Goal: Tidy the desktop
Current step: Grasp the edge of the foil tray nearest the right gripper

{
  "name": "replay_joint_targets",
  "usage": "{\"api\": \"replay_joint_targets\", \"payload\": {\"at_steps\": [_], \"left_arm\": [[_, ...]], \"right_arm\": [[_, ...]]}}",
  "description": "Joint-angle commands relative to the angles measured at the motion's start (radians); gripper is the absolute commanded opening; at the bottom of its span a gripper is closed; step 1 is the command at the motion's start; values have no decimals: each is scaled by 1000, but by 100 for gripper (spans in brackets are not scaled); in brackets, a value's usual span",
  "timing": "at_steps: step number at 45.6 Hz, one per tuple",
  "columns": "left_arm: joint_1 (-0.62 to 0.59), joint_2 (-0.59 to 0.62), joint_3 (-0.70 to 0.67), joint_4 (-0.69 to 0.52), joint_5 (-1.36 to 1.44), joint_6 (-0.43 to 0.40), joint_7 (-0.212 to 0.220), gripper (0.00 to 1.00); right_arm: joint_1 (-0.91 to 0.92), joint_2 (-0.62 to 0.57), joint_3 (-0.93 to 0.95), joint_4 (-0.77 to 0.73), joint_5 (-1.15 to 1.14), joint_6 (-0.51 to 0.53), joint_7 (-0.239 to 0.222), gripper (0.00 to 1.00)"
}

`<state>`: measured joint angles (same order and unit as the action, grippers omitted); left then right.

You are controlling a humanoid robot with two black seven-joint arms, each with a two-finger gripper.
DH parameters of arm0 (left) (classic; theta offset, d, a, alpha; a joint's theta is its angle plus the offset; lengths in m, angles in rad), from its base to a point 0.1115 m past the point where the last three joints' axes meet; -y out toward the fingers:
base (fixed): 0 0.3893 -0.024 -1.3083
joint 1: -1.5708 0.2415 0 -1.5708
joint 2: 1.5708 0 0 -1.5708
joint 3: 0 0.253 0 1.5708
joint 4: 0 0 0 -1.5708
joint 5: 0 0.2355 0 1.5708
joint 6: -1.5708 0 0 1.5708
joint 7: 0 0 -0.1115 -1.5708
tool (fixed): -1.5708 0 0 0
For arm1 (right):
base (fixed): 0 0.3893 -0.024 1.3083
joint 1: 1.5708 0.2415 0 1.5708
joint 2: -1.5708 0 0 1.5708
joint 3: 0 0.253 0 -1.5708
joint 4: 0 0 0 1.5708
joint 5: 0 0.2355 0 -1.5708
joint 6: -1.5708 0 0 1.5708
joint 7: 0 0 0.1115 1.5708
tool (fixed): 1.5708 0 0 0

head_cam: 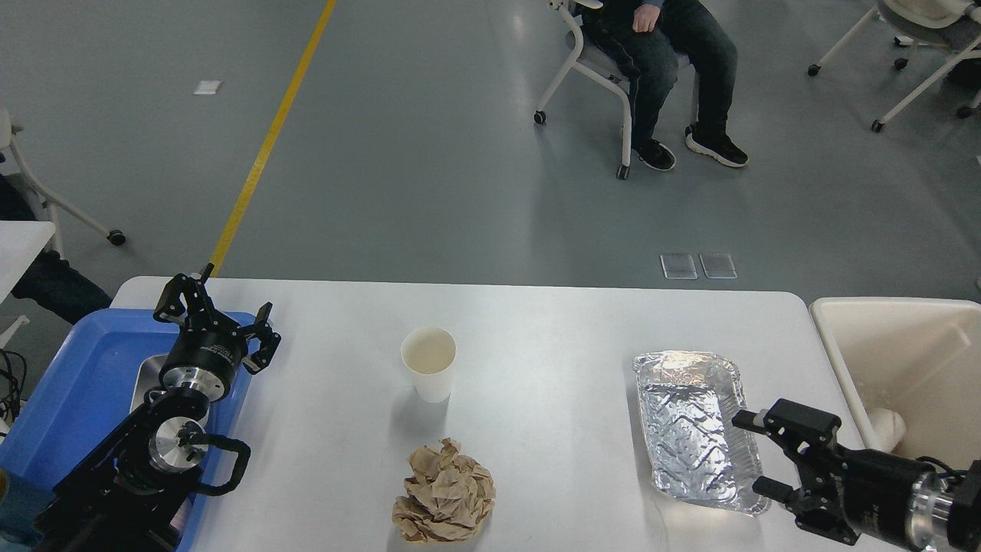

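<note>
The white desktop (pixel 552 330) carries a white paper cup (pixel 428 364) standing upright at centre left, a crumpled ball of brown paper (pixel 444 494) near the front edge, and an empty foil tray (pixel 693 429) at the right. My left gripper (pixel 222 322) is open and empty, over the right edge of the blue tray (pixel 69 383). My right gripper (pixel 752 452) is open, its fingers at the foil tray's right rim; I cannot tell whether they touch it.
The blue tray at the left holds a metal container (pixel 149 372), partly hidden by my left arm. A cream bin (pixel 897 360) stands off the desktop's right end with a white object (pixel 883 429) inside. A seated person (pixel 674 69) and chairs are far behind.
</note>
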<state>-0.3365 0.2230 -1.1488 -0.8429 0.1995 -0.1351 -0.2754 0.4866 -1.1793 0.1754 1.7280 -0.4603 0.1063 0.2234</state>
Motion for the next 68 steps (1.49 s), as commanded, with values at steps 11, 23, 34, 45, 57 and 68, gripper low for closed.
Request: {"api": "replay_joint_targets", "payload": {"at_steps": [11, 23, 34, 45, 57, 68], "left_arm": [[-2, 3, 1, 1, 0, -4, 2, 97], [-6, 1, 1, 1, 0, -1, 56, 97], [-2, 4, 1, 1, 0, -1, 56, 97], [-4, 4, 3, 1, 0, 0, 56, 97], [-2, 6, 1, 2, 0, -1, 56, 97], [-1, 7, 1, 2, 0, -1, 56, 97]], "right_arm": [[-89, 196, 9, -53, 0, -50, -2, 100], [-89, 306, 30, -145, 54, -59, -2, 100], [-108, 345, 22, -191, 61, -63, -10, 100], [-128, 372, 10, -240, 153, -177, -78, 100], [-115, 372, 13, -254, 226, -215, -98, 100], [-111, 374, 13, -269, 279, -266, -122, 100]]}}
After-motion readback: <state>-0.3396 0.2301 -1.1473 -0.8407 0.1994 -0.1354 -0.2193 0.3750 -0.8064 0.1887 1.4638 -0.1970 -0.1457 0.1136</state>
